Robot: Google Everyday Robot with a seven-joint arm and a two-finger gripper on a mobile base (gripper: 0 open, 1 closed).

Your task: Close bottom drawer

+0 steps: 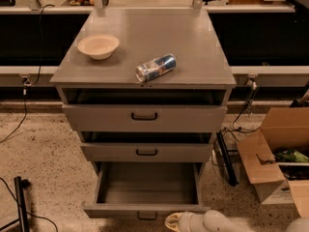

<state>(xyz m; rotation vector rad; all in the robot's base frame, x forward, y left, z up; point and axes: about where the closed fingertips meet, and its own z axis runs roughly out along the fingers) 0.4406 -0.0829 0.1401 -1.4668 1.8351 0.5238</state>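
Note:
The grey cabinet has three drawers. The bottom drawer (145,190) is pulled far out, its long grey box empty, its front panel (116,210) at the lower edge of the view with a small black handle (147,216). The top drawer (144,117) and middle drawer (146,152) sit slightly out. My gripper (173,222), on a white arm coming from the lower right, is right in front of the bottom drawer's front panel, just right of the handle.
A beige bowl (98,45) and a can lying on its side (155,67) rest on the cabinet top (193,42). An open cardboard box (277,153) stands on the floor to the right. Black cables and a black post (21,203) are at the lower left.

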